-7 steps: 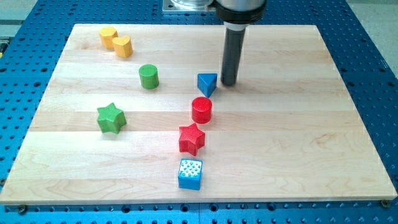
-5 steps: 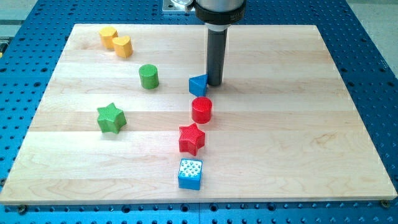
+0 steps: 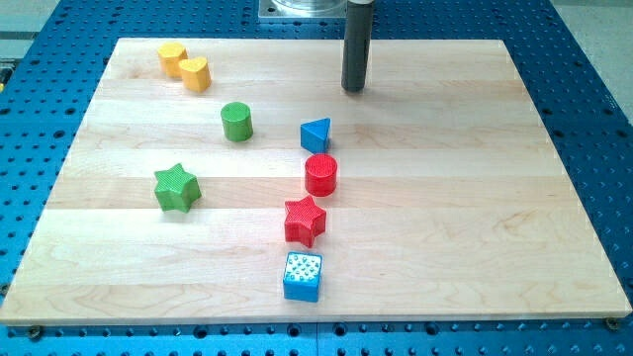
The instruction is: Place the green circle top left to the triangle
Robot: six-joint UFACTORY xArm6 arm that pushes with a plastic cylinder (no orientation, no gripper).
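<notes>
My tip (image 3: 354,89), bare and holding nothing, was best brought left of the green circle (image 3: 236,121), then pushed toward the blue triangle (image 3: 316,134).

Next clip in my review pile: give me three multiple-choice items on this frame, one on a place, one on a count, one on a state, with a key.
1. Where is the green circle relative to the blue triangle?
A. to the view's left, slightly higher
B. directly below
C. to the view's right

2. How many red blocks are on the board?
A. one
B. two
C. three

3. Is my tip touching a block?
A. yes, the blue triangle
B. yes, the green circle
C. no, it stands clear

Key: 1 A, the circle lies left of the triangle with a gap between them. 2 B, a red circle and a red star. 3 C, bare wood separates the tip from the triangle below it.
</notes>
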